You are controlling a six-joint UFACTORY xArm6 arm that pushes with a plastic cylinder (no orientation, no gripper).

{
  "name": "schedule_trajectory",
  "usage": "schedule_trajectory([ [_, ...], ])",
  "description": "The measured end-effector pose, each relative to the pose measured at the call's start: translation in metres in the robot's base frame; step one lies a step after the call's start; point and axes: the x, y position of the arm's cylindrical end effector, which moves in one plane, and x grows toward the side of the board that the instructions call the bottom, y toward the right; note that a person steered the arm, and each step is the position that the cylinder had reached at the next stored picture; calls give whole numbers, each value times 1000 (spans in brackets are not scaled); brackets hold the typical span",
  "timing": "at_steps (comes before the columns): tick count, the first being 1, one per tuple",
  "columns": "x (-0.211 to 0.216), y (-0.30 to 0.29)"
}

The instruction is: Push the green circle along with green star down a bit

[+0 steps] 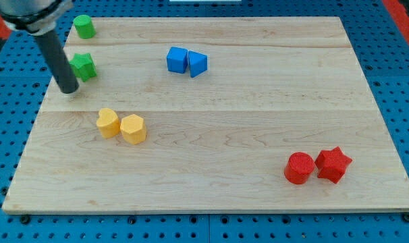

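Green circle [84, 27] at frame's upper left, green star [84, 66] directly below it; my tip [69, 90] lower-left of star, not above circle. No claw fitted.

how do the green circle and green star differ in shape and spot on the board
The green circle is a round cylinder; the green star has pointed arms. The circle sits nearer the view's top edge of the board; the star lies below it. My tip is close by the star's lower left, while the circle stands well clear of it. Both are green, near the view's left edge.
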Motion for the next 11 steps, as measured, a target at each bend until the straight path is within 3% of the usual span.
schedule_trajectory([
  [1,-42,0],
  [2,-52,44],
  [3,-57,10],
  [4,-105,-50],
  [5,-163,-52],
  [6,-187,-30],
  [8,-148,42],
  [10,-174,40],
  [11,-145,57],
])
